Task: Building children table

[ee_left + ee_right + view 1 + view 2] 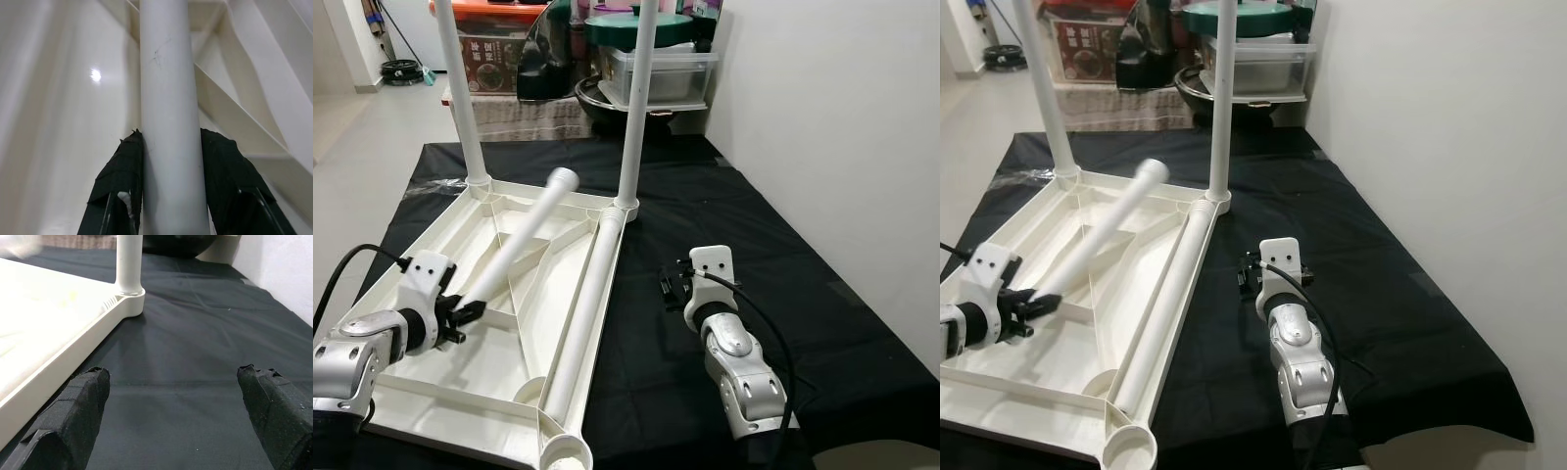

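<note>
The left gripper [460,315] clamps the low end of a loose white leg [524,238], raised at a slant over the upturned tabletop [460,377]. The right gripper [176,396], fingers spread wide, hovers over the black cloth [705,206] beside the tabletop.

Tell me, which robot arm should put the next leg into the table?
Probably left. Its tool already grips the loose white plastic tube leg above the upturned white plastic tabletop, near an empty corner socket. The right tool hovers open over the black cloth.
</note>
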